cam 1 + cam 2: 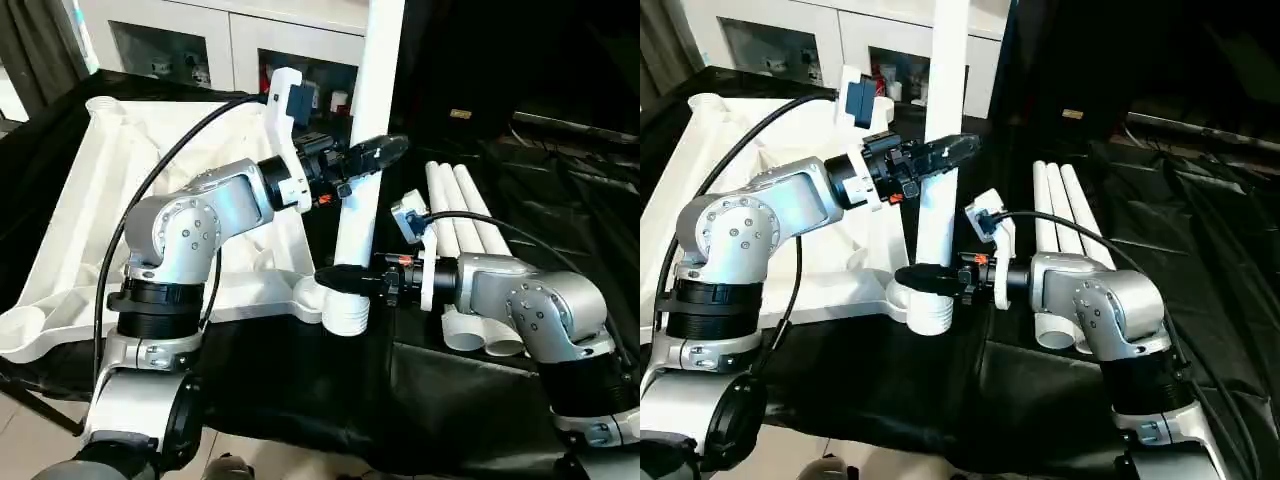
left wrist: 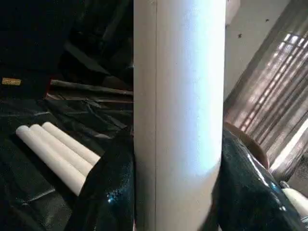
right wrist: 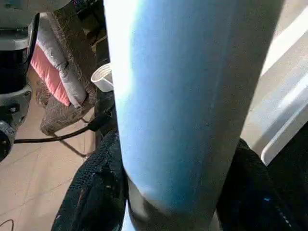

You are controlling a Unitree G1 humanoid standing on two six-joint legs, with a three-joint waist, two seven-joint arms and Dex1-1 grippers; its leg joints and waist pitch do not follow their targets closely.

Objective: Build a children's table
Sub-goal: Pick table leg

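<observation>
Standing upright in the corner socket [image 1: 345, 312] of the upturned table top [image 1: 120, 200], a leg [image 1: 362, 150] is clasped by the left gripper [image 1: 385, 150] above and the right gripper [image 1: 340, 280] at its foot, so firm downward seating is judged next.

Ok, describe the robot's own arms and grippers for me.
Both arms are silver metal with rounded, bolted joint housings and black collars. Each wrist carries a white bracket with a small camera and a black cable. The left gripper and right gripper have two black fingers and small orange-red details.
</observation>
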